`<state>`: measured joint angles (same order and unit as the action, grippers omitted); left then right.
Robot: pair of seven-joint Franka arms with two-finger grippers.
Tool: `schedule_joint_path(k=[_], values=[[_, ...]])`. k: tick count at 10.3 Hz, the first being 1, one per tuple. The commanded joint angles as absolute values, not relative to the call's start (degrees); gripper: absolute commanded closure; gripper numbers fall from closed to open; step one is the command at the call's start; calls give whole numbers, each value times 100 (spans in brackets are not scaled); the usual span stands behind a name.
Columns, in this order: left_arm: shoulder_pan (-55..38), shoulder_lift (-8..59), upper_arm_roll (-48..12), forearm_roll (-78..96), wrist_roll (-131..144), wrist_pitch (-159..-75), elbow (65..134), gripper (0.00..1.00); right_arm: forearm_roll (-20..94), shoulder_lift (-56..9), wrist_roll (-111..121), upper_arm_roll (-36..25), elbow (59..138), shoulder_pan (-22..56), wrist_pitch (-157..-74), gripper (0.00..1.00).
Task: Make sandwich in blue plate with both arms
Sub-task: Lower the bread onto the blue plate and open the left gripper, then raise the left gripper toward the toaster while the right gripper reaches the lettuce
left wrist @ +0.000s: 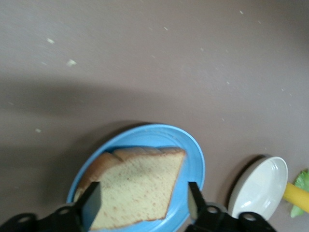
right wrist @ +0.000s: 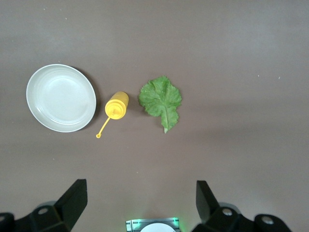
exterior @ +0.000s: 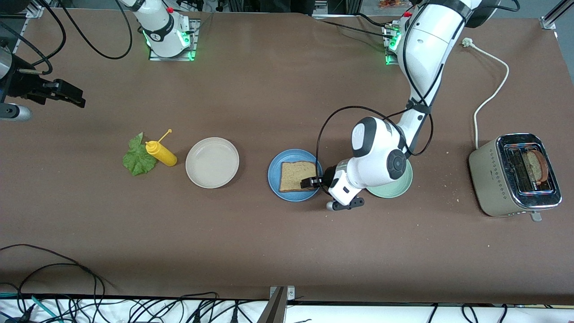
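The left gripper (left wrist: 140, 205) stands with its jaws apart on either side of a brown bread slice (exterior: 297, 176), neither finger pressing it as far as the left wrist view shows, so the slice looks let go and lies flat in the blue plate (exterior: 274, 172), near the middle of the table and a little toward the left arm's end. The step in hand appears to be letting this first slice settle and getting clear: the jaws should stay wide and the gripper should rise straight up off the plate, so that no fingertip drags the crust or tips the slice onto the rim. The slice sits toward the side of the plate where the gripper is, one corner close to the rim, and whether it overhangs there is hard to tell, because the gripper covers that edge in the front view. Just beside the blue plate, under the left arm's wrist, is a pale green plate (exterior: 403, 188); toward the edge at the left arm's end stands a toaster (exterior: 493, 179) with a second slice (exterior: 536, 165) in its slot. The right gripper (right wrist: 140, 200) hangs open, waiting over the table at the right arm's end, with the lettuce leaf (exterior: 138, 157), a yellow squeeze bottle (exterior: 162, 154) and a beige plate (exterior: 212, 162) in a row below it; the leaf should be the next layer.
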<state>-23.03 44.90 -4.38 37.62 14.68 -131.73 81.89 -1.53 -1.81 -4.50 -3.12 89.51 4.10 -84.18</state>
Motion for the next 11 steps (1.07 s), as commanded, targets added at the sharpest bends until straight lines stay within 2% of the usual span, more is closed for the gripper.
schedule_joint_path(k=[1,4,8,10,11], values=[[-2294,4474,-168,3894,1371,-13131,8331,0,-141,-114,-448,-492,8938,404,-8305,0],[-2119,4211,-132,3850,1345,-13113,8315,0,-149,-79,-510,-475,8947,404,-8323,0],[-1180,2737,-26,3525,888,-12850,9103,0,-184,-167,-440,-387,9149,439,-8946,0],[-776,2122,-26,3324,827,-12763,9533,0,-184,-167,-439,-203,9123,439,-8895,0],[-573,1779,-26,2617,661,-12614,9745,0,-176,-237,-431,-176,9210,431,-8868,0]])
